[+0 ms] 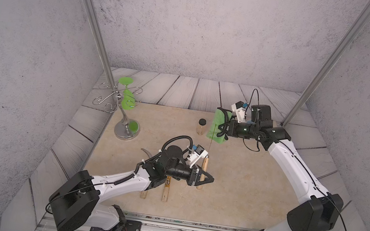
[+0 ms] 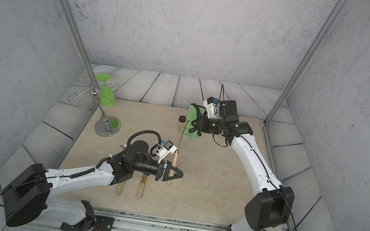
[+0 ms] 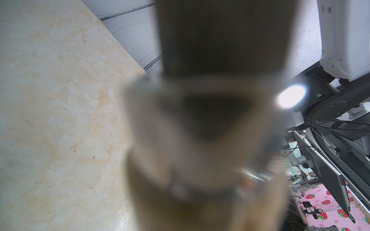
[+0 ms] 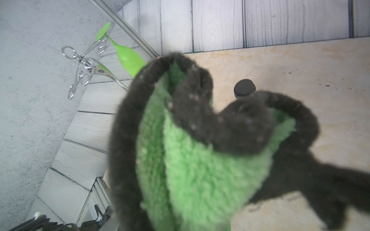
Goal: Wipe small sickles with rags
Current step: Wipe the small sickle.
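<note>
**Blade meets cloth beside the jar**

The left gripper (image 1: 208, 179) is clamped across the pale wooden handle of one small sickle (image 1: 205, 165), on the robot's side of the black-capped jar (image 1: 201, 126). The sickle's thin blade runs edge-on toward the jar and ends at the green rag (image 1: 215, 128). The right gripper (image 1: 222, 129) is closed on that rag, which hangs bunched just beside the jar, on the right arm's side. The two other sickles (image 1: 165, 192) lie flat on the mat (image 1: 256, 181), well away from the jar and partly under the left arm.

The rag looks soft, light and floppy, so it should fold around the steel. The sickle is stiff, and its blade is probably sharp enough to snag the pile. The mid-handle hold suits it, though sideways pressure may twist it.
</note>
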Tool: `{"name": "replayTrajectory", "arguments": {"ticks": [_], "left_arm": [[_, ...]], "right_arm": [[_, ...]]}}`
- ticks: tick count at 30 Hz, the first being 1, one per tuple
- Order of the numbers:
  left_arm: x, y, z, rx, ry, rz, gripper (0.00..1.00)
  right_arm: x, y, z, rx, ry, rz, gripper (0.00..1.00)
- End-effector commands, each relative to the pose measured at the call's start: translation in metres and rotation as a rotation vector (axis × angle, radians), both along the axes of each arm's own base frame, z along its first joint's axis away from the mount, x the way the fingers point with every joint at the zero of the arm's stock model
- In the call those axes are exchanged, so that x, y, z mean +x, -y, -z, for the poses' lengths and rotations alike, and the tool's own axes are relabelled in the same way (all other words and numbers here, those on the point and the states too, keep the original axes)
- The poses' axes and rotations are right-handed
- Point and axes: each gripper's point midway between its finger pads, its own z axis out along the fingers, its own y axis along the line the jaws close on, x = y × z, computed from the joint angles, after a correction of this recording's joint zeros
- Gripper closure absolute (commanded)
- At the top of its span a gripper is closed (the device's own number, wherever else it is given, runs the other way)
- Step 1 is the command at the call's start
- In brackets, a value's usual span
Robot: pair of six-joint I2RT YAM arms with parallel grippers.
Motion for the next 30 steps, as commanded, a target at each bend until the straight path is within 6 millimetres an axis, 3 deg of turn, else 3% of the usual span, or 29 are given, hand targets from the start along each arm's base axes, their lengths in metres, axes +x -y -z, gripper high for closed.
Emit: {"name": "replayTrajectory", "arguments": {"ticks": [1,18,30], "left_arm": [[0.001,0.006,-0.006,-0.028,0.021,0.012,1.00],[0.016,0.028,-0.008,-0.021,0.027,0.037,1.00],[0.021,0.037,-0.013,-0.020,0.035,0.060,1.00]], "right_arm": [[-0.002,-0.012,-0.013,0.056,0.024,-0.069,0.85],[-0.065,-0.021,-0.033,0.089,0.106,-0.236,0.84],[-0.101,-0.024,-0.030,-0.002,0.150,-0.296,0.84]]}}
